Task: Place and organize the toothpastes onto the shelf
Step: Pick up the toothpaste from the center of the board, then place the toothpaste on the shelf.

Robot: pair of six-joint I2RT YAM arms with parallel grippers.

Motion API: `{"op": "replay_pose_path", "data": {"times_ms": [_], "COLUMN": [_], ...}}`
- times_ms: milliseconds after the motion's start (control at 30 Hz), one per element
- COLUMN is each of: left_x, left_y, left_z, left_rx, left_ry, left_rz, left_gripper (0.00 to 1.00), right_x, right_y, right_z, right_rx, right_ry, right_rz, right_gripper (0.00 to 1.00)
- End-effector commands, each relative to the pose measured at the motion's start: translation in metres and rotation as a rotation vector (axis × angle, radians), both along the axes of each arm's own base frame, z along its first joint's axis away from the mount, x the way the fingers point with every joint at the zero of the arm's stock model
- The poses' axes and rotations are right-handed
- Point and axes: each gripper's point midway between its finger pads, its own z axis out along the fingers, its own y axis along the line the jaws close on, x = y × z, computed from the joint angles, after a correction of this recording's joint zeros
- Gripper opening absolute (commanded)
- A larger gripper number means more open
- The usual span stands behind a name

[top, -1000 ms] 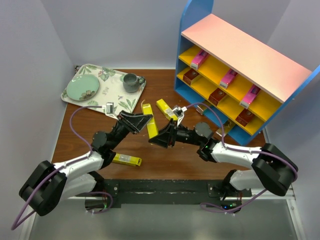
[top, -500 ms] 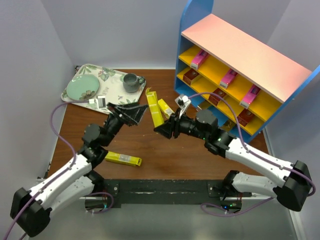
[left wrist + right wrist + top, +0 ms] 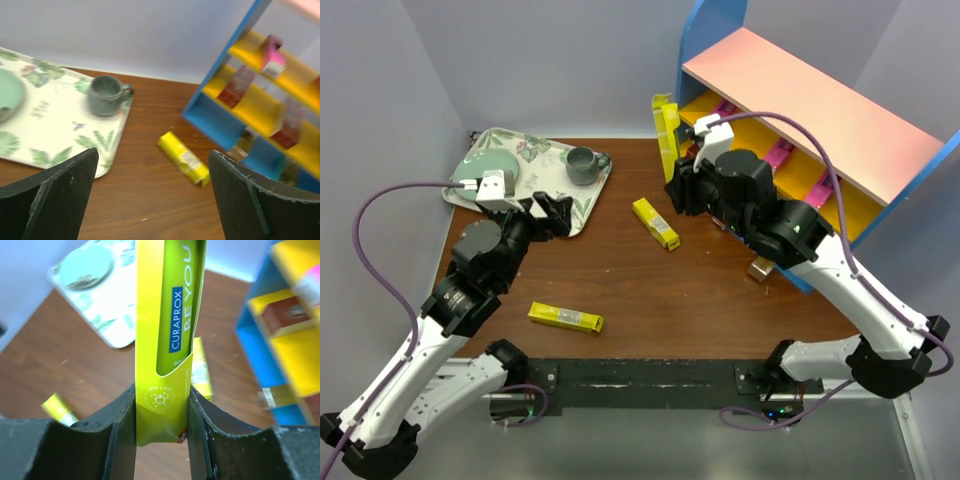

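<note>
Two claws: right gripper (image 3: 161,405) clamped on a yellow carton (image 3: 165,340); left gripper (image 3: 152,152) spread wide, holding nothing.
Grip: fingers pinch the carton's lower end; carton upright.
Held carton position: sticks up above the claw, just beside the shelf (image 3: 800,90) at its left blue panel.
Left gripper position: by the tray (image 3: 535,170), near-right edge.
Loose cartons: mid-table carton (image 3: 655,222); near-left carton (image 3: 565,317).
Change: 1.0 s ago both claws met mid-table at the carton; right has lifted it far toward the shelf, left has backed off.
</note>
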Motion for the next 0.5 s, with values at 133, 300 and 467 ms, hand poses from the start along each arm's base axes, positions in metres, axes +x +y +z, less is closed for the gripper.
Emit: {"op": "replay_pose_path", "data": {"times_ms": [133, 300, 467], "left_x": [-0.001, 0.006, 0.010], "left_y": [0.040, 0.041, 0.035], "left_z": [-0.037, -0.065, -0.098], "left_rx": [0.297, 0.307, 0.339], "left_ry": [0.016, 0.021, 0.075], "left_rz": [0.123, 0.159, 0.132], "left_gripper": [1.00, 1.00, 0.99], "right_x": [0.045, 0.075, 0.103], "right_y": [-0.072, -0.115, -0.143], "right_z": [0.055, 0.079, 0.087], "right_rx": [-0.168, -0.170, -0.195], "right_ry": [-0.041, -0.044, -0.051], "right_rz": [-0.301, -0.444, -0.544], "right_gripper": [0.26, 0.26, 0.29]}}
